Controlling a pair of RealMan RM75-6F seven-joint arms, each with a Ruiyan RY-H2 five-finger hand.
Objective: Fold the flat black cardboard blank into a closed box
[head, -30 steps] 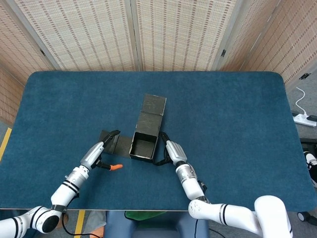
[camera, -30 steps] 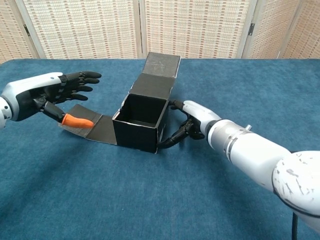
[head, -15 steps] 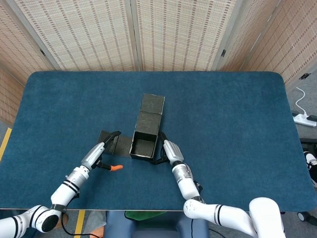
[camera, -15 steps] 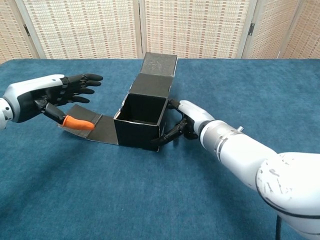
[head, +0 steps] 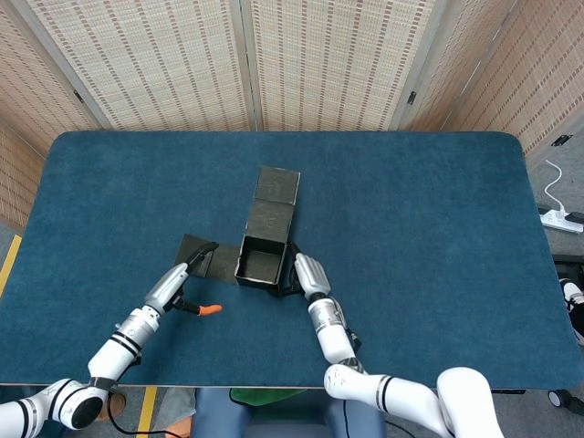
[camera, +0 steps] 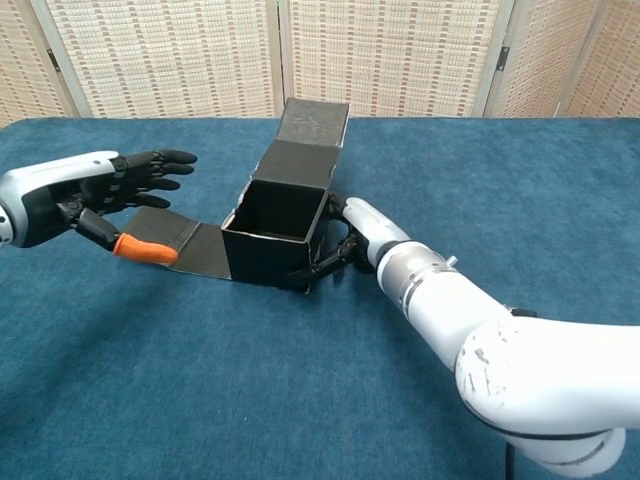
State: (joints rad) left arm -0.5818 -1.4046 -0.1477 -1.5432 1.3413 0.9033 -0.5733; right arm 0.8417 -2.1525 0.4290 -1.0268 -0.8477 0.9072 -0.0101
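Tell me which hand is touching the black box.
The right hand: its fingers press against the right wall of the black cardboard box. The left hand hovers open, off to the box's left, touching nothing.

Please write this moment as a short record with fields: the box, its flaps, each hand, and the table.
box: black cardboard box, upright, top open, inside looks empty
lid flap: lies open on the far side
side flap: lies flat on the table, on the left
left hand: fingers spread, above the side flap, holds nothing
right hand: at the box's right wall, fingers low by its base; grip unclear
table: blue cloth
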